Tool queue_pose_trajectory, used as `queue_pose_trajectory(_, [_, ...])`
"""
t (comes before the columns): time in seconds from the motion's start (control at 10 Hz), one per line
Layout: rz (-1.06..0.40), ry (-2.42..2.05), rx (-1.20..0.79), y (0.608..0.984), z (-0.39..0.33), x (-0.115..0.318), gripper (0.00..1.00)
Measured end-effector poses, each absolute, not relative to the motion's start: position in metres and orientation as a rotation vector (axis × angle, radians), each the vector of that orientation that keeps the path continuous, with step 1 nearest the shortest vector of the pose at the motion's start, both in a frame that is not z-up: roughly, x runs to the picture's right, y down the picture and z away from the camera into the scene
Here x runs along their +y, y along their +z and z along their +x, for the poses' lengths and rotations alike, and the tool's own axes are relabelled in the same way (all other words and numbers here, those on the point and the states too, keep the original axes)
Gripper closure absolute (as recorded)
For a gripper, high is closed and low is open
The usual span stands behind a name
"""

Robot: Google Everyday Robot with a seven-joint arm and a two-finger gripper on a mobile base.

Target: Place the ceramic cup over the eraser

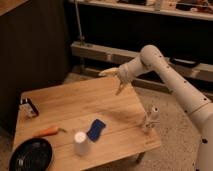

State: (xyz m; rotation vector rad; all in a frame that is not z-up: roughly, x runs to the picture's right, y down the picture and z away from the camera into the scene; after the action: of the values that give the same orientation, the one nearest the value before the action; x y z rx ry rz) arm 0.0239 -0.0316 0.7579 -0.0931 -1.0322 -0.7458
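Reaching is the step in hand, with nothing grasped. The gripper (114, 81) hangs above the far edge of the wooden table (65, 105), its two fingers spread wide and empty. The ceramic cup (81, 143) stands near the table's front edge, just beside the blue block (96, 129), probably the eraser, though the view is poor. The next move calls for descending toward the table's front edge and closing squarely around the cup.

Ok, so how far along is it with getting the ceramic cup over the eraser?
Nothing looks done yet. The ceramic cup stands near the front edge of the table, beside the blue eraser, not over it. In hand: nothing. The claw is open and empty, in the air above the far edge, well away from both. Left: reach the cup, grasp it and set it over the eraser.
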Motion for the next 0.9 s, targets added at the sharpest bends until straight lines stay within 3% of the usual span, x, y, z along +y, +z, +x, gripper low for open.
queue_pose_trajectory(0.6, [-0.104,-0.561,-1.095,0.755,0.021,-0.037,0.20])
queue_pose_trajectory(0.9, [-0.269,-0.220,-1.154,0.732,0.007,-0.017,0.20])
